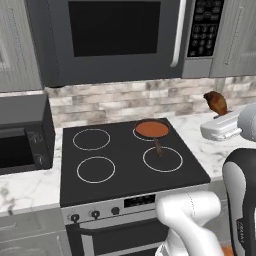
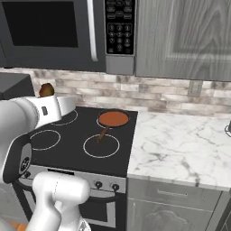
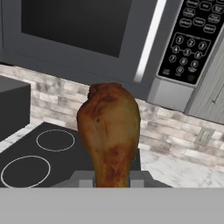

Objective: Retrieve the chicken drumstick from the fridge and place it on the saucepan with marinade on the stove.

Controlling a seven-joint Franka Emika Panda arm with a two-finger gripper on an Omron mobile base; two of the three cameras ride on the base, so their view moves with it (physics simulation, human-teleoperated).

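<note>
Overhead, the robot's fingers [image 3: 112, 181] are gripping the chicken drumstick [image 3: 111, 131] by its thin end, holding it upright in front of the stove [image 1: 125, 160]. Nearby, the saucepan with marinade [image 1: 152, 129] is sitting on the back right burner, its handle pointing forward, beneath the microwave [image 1: 120, 35].

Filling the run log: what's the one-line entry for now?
gripper: shut on drumstick | saucepan: on stove, no meat yet

Saucepan with marinade [image 1: 152, 129] on stove's [image 1: 125, 170] rear right burner, beneath microwave [image 1: 125, 35].
</note>
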